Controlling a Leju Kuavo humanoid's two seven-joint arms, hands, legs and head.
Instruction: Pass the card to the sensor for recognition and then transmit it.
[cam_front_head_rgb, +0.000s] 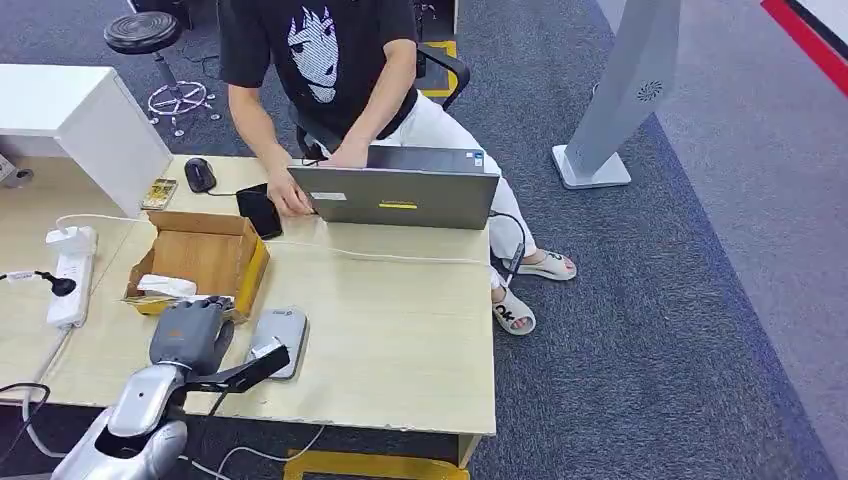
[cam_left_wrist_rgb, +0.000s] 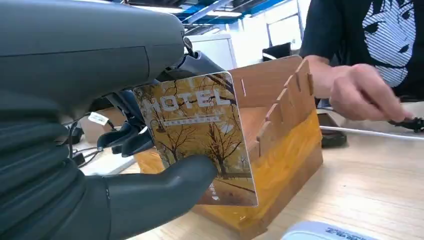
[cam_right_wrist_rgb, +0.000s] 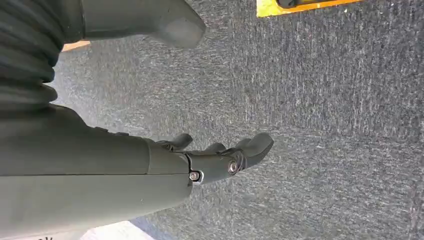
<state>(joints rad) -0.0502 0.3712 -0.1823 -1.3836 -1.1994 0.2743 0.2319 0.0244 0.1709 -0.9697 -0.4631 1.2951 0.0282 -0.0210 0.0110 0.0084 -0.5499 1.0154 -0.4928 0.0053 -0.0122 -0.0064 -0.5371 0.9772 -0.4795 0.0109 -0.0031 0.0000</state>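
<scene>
My left hand (cam_front_head_rgb: 190, 335) hovers at the near left of the table, just in front of a wooden box (cam_front_head_rgb: 205, 257). It pinches a hotel card (cam_left_wrist_rgb: 200, 135) printed with autumn trees between the thumb (cam_left_wrist_rgb: 165, 192) and the darker fingers. The grey card sensor (cam_front_head_rgb: 283, 338) lies flat on the table, right beside that hand. A white card-like piece (cam_front_head_rgb: 166, 285) rests inside the box. My right hand (cam_right_wrist_rgb: 220, 160) hangs over dark carpet with its fingers apart and nothing in them.
A person (cam_front_head_rgb: 330, 70) sits across the table at a grey laptop (cam_front_head_rgb: 400, 195), one hand near a black phone (cam_front_head_rgb: 260, 212). A mouse (cam_front_head_rgb: 200, 174), a white power strip (cam_front_head_rgb: 68, 275) and cables lie at the left. A white cabinet (cam_front_head_rgb: 70, 120) stands behind.
</scene>
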